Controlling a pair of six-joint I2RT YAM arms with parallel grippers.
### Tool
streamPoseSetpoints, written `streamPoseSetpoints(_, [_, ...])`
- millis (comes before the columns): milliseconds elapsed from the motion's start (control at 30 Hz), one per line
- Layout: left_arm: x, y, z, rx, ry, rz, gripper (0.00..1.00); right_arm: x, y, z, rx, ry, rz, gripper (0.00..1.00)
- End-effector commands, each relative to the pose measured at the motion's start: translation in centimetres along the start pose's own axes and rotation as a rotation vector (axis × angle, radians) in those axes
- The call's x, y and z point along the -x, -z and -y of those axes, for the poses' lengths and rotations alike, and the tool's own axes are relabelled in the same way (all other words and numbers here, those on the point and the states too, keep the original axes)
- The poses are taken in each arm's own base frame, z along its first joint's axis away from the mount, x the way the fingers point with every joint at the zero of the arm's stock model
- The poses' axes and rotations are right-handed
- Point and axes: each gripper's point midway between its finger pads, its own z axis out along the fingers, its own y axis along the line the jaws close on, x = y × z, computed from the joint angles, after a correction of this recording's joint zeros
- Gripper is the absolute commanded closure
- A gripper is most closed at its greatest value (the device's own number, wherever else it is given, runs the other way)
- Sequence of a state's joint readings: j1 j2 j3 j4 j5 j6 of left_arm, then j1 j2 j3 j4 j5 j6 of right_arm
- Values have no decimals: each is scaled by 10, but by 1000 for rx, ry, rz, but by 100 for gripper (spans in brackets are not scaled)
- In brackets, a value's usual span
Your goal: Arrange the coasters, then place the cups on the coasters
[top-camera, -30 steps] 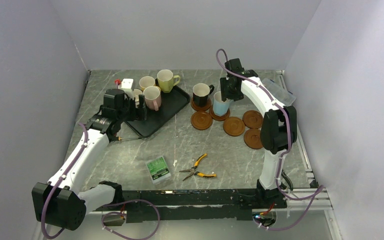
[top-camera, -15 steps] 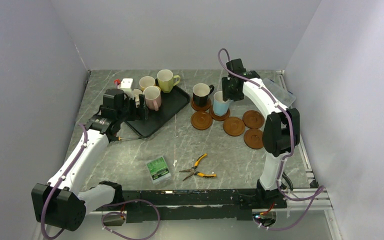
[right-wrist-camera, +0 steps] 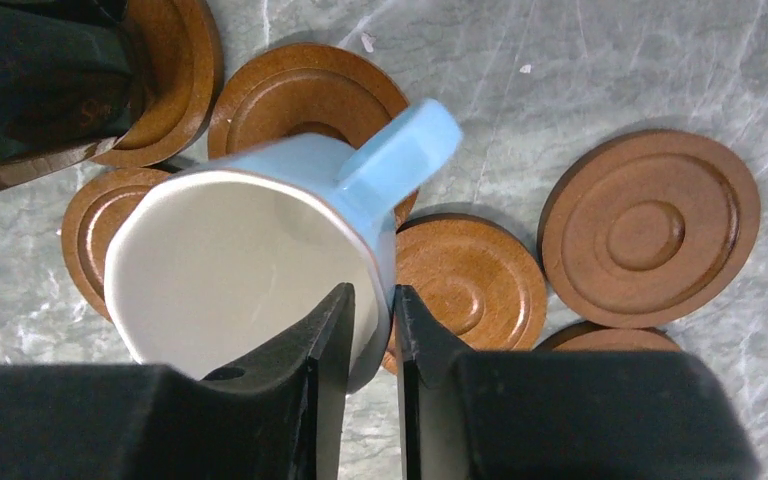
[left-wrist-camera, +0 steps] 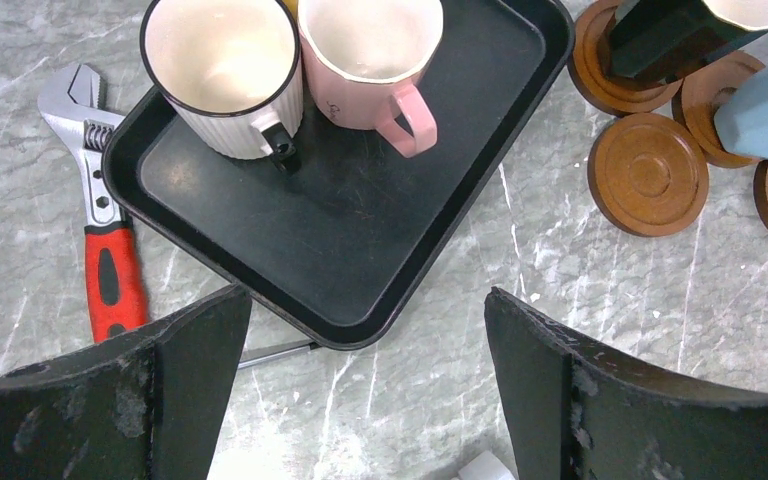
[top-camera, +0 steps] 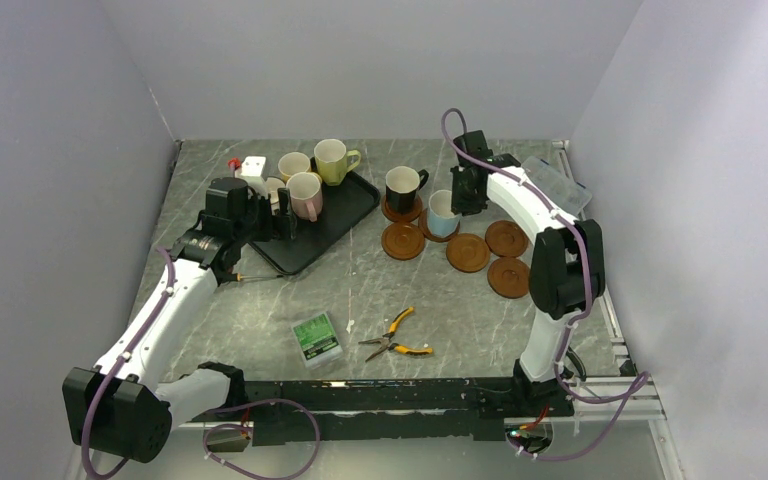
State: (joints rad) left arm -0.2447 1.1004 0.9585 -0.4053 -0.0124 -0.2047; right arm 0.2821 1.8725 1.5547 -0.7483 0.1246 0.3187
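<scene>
my right hand (right-wrist-camera: 372, 296) is narrow and pinches the wall of the light blue cup (right-wrist-camera: 225, 250), one finger inside, one outside. the cup stands mouth up over a coaster (right-wrist-camera: 290, 80) beside the black cup (right-wrist-camera: 40, 80), its handle pointing away from my fingers. my left hand (left-wrist-camera: 365, 300) is wide, above the tray (left-wrist-camera: 360, 230).

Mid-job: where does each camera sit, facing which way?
Top external: high behind, looking down over the table; left arm and right arm show.
Left wrist: looks down on the black tray; open left gripper shows.
Right wrist: looks down on the light blue mug; right gripper pinches its rim.
Shared: both wrists see that mug.
</scene>
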Motion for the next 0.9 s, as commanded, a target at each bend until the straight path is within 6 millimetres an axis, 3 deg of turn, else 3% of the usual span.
streamPoseSetpoints(0, [14,3,7,-38,2,56,7,21,23,-2,19,-69,107,78])
streamPoseSetpoints(333, [14,3,6,-36,5,63,7,35,34,-3,21,-128,174,100])
streamPoseSetpoints(867, [16,6,5,-27,4,74,7,56,41,-3,-3,-231,219,100])
